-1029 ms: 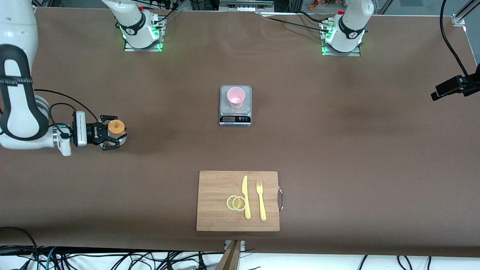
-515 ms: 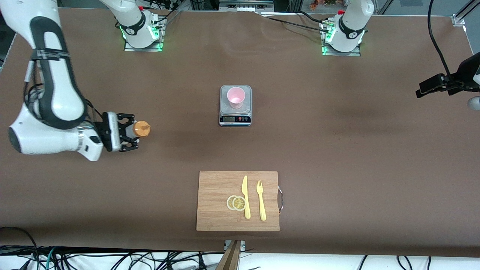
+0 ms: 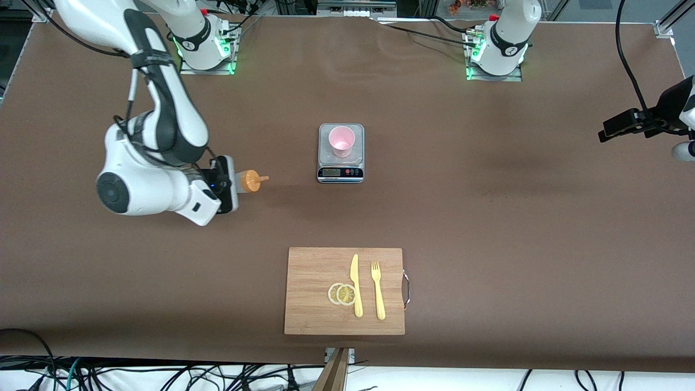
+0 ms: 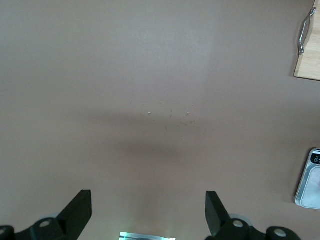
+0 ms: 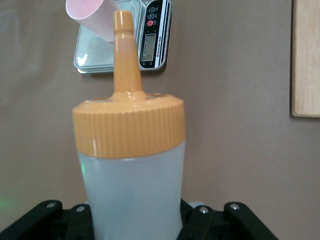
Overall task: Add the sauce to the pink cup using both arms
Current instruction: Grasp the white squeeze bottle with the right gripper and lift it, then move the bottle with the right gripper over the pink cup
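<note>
- Right arm (image 3: 157, 108): white shells w/ black joint bands, black cable along it.
- Both bases (image 3: 497, 51) glowed green.
- Left gripper (image 4: 148, 220): black fingers, silver screws.

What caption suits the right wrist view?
Right end effector grips the sauce bottle, nozzle aimed toward the pink cup.

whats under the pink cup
The pink cup stands upright on a small kitchen scale, which sits on the brown table. The scale's display and buttons show in front of the cup; the platform directly beneath the cup's base is covered.
</note>
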